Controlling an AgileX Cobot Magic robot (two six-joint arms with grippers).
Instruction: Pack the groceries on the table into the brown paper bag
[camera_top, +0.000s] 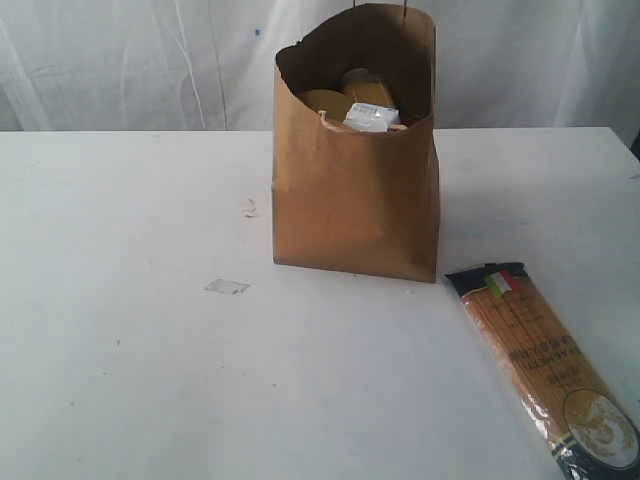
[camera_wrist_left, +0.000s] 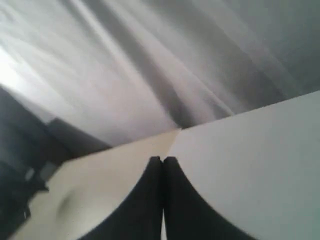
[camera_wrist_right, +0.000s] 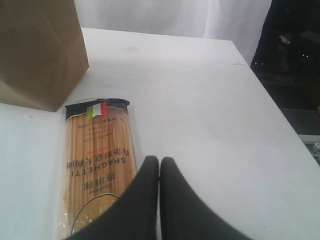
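Spreading across nearly the whole exterior view, a wide flat white tabletop (camera_top: 120, 380), faintly scuffed, is backed by a hanging white curtain (camera_top: 120, 60). One tall kraft-brown paper bag (camera_top: 350, 210) is stood upright on it, toward the back and middle. Inside its open mouth a small white-blue carton (camera_top: 370, 117) is seen beside yellowish rounded shapes that cannot be told apart. One long spaghetti packet (camera_top: 545, 365), clear film over golden strands with dark ends and a small Italian flag, is laid flat on the table near the front right, its flag end close to the bag's right corner but not touching it. Two small bits are counted left of the bag: a pale scrap (camera_top: 227, 287) and a crumb-like speck (camera_top: 249, 208).

Neither arm is shown in the exterior view. In the left wrist view the left gripper (camera_wrist_left: 162, 161) is seen clenched, black fingers pressed together with nothing between them, over bare table and blurred curtain. In the right wrist view the right gripper (camera_wrist_right: 159, 161) is likewise clenched and empty, held above the packet's lower half, with the bag's corner beyond and a dark room area (camera_wrist_right: 290, 60) past the table edge.
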